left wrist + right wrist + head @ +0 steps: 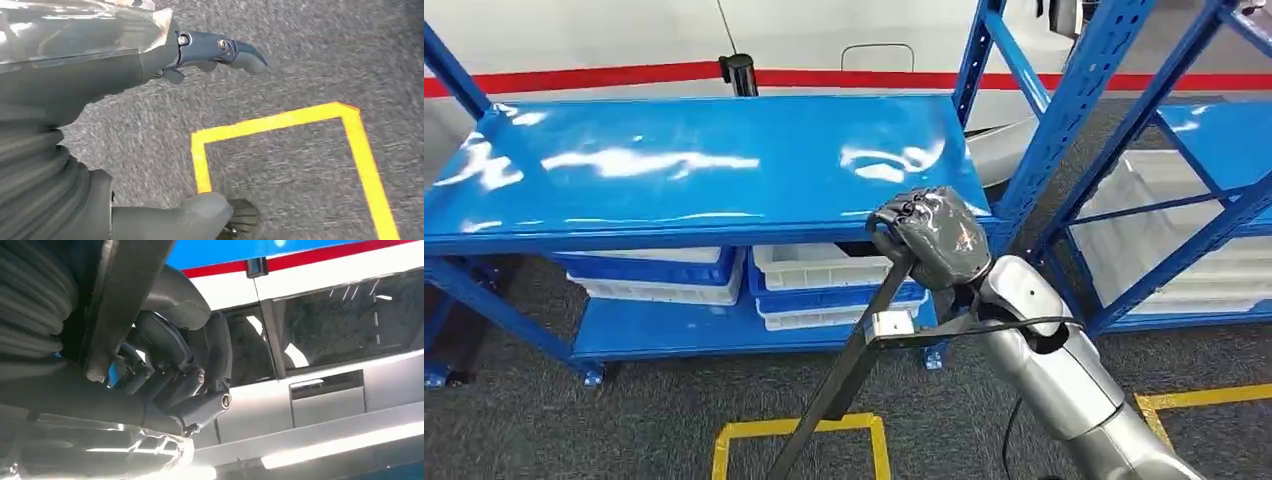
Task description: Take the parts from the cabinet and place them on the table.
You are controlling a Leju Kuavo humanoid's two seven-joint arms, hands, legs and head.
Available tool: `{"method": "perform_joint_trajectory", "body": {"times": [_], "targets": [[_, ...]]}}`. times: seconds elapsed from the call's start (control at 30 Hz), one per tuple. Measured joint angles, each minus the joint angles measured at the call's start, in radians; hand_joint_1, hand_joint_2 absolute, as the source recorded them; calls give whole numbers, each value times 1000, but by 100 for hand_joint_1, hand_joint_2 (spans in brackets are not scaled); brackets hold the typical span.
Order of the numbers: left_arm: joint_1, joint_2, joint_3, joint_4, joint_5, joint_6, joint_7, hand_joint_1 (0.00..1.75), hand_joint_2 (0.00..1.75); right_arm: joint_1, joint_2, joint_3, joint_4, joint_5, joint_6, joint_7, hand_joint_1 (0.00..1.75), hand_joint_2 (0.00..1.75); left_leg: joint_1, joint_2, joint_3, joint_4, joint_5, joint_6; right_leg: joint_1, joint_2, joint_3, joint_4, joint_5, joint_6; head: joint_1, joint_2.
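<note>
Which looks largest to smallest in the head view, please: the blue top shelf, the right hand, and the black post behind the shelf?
1. Blue top shelf, by far the largest.
2. Right hand, gripping a long dark bar; its nearness to the camera inflates it.
3. Black post, smallest; it stands farther off and is partly hidden.

no readable text, labels, or signs

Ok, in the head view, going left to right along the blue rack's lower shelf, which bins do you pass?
Dark blue plastic bin stacked on a white plastic bin → white ribbed plastic bin stacked on a second blue bin and another white bin.
</note>
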Motion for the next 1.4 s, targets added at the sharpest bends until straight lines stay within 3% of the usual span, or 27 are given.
{"method": "perform_joint_trajectory", "body": {"times": [0.03,0.1,0.17,0.2,0.23,0.27,0.37,0.4,0.5,0.53,0.57,0.6,0.67,0.7,0.73,0.77,0.87,0.9,0.97,1.03,1.07,1.13,1.2,1.23,1.27,1.3,1.4], "targets": [[0,0,0,0,-1,-2,1,0,175,0,0,0,0,1,0,1,169,175,-3,1,-15,1,10,2,1,0,-20,79,-32,1,0,0],[0,-1,0,0,-1,-5,1,0,175,1,-2,0,0,2,0,2,169,175,-9,1,-42,2,31,4,4,0,3,114,-26,15,0,0],[0,-1,0,0,-1,-5,1,0,175,0,-3,0,-1,3,0,2,169,175,-15,-1,-66,2,51,2,10,0,101,-8,23,23,0,0],[0,-2,0,0,-1,-5,2,0,175,-2,-3,0,-1,3,0,2,169,175,-17,-2,-73,2,61,0,13,1,163,-97,34,15,0,0],[0,-4,-1,0,-1,-6,2,0,175,-4,-3,-1,-5,4,1,2,169,175,-20,-2,-80,3,69,-5,21,0,232,-192,12,-1,-1,0],[0,-5,-1,0,-1,-7,2,0,175,-6,-2,-3,-10,4,0,2,169,175,-22,0,-85,2,80,-10,28,-1,250,-239,6,-5,-3,0],[0,-4,0,0,-1,-8,3,0,175,-6,-3,-10,-11,4,1,4,169,175,-18,-1,-88,-11,111,-25,29,-1,224,-239,32,-14,-7,0],[1,-3,0,0,0,-8,3,0,175,-8,-4,-11,-10,3,1,3,169,175,-14,-4,-99,-3,94,-31,-1,-4,229,-245,48,-25,-3,0],[2,-2,0,0,4,-3,2,0,175,-17,2,-13,-8,-1,5,-2,169,175,-5,-6,-150,162,-83,-52,5,-8,188,-245,85,-43,-10,0],[2,-2,0,0,6,-1,0,0,175,-19,5,-13,-6,-1,5,-2,169,175,-1,-6,-170,243,-122,-60,5,-8,172,-244,97,-41,-12,0],[2,-1,0,0,6,1,-2,0,175,-19,8,-13,-5,-2,6,-2,169,175,4,-6,-177,297,-129,-67,4,-8,156,-243,108,-38,-11,0],[2,0,1,0,6,2,-3,0,175,-18,10,-13,-3,-2,8,-2,169,175,11,-6,-168,315,-107,-73,1,-9,140,-241,120,-33,-11,0],[2,3,1,0,6,3,-5,0,175,-19,13,-13,0,-2,8,-4,169,175,24,-5,-90,234,-30,-87,-9,-9,107,-231,137,-18,-11,0],[2,3,1,0,6,3,-5,0,175,-19,13,-13,0,-2,8,-5,169,175,31,-5,-29,154,-15,-95,-14,-9,94,-222,143,-10,-13,0],[1,2,1,-1,6,3,-5,0,175,-20,13,-14,0,-2,8,-6,169,175,38,-6,33,69,-40,-103,-8,-10,81,-210,146,-4,-15,0],[0,1,1,-1,6,3,-6,0,175,-23,13,-16,0,-2,8,-6,169,175,26,-14,61,15,-61,-96,-7,-10,70,-200,152,5,-16,0],[1,2,1,-1,6,3,-6,0,175,-26,14,-15,0,-3,8,-7,169,175,15,-17,45,17,-57,-72,-2,-11,63,-207,178,41,-15,0],[2,2,1,0,7,3,-6,0,175,-26,13,-16,2,-3,8,-7,169,175,18,-12,37,9,-43,-50,-6,-12,53,-206,173,45,-16,0],[1,3,1,-1,6,3,-6,0,175,-27,13,-16,2,-3,8,-7,169,175,14,-6,11,10,-21,-17,-9,-10,10,-125,84,25,-9,0],[1,4,1,-1,5,2,-6,0,175,-27,13,-16,3,-3,8,-7,169,175,9,-5,-19,10,3,-8,-10,-7,-32,33,-10,16,-8,0],[1,4,1,-1,4,1,-6,0,175,-26,11,-16,4,-3,8,-7,169,175,5,-4,-36,11,16,-7,-7,-6,-40,99,-28,22,-7,0],[1,4,1,0,0,0,-6,0,175,-23,8,-16,8,-4,8,-9,169,175,-2,-4,-66,12,40,-7,-4,-5,-2,115,5,38,-8,0],[1,5,1,-1,0,0,-6,0,175,-23,6,-16,9,-5,7,-10,169,175,-7,-5,-93,12,63,-9,3,-4,98,0,53,43,-8,0],[0,4,1,-1,1,0,-6,0,175,-24,5,-19,9,-6,6,-10,169,175,-7,-5,-101,12,75,-12,9,-3,175,-100,49,28,-8,0],[1,3,1,-2,1,0,-6,0,175,-25,6,-22,9,-6,6,-10,169,175,-10,-6,-109,12,82,-18,16,-4,236,-190,8,8,-8,0],[0,3,2,-2,1,0,-8,0,175,-26,8,-24,8,-7,5,-11,169,175,-9,-4,-110,10,93,-23,27,-3,255,-237,-6,4,-11,0],[-1,3,1,-2,1,-1,-8,0,175,-26,6,-24,9,-10,4,-11,169,175,-4,-4,-108,-8,127,-40,33,0,228,-234,22,-10,-11,0]]}}
